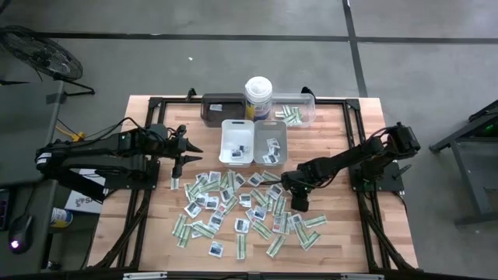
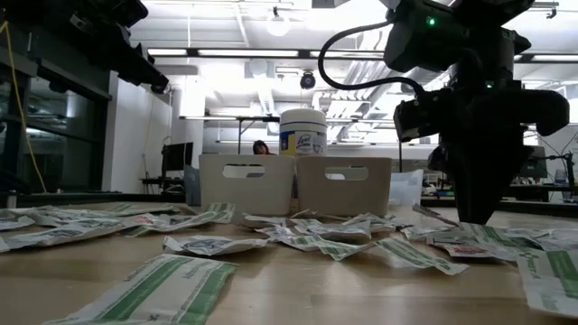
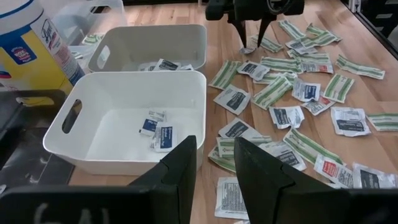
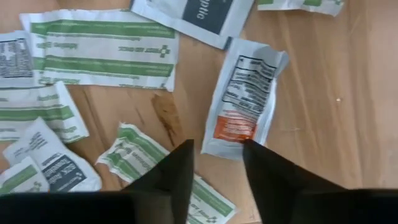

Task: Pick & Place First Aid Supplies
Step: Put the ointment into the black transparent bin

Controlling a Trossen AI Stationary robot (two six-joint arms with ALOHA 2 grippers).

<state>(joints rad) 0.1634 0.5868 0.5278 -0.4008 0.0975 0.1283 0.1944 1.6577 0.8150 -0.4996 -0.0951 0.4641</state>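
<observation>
Where they scatter, first aid supplies (image 1: 233,206) are white sachets and green-striped strips.

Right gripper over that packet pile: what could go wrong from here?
1. The right gripper, open, hangs low over crowded supplies; the orange-marked sachet lies close to a green strip, so closing could pinch two packets or only an edge.
2. The packets are flat on the table, so the fingers may scrape wood or slide over them.
</observation>
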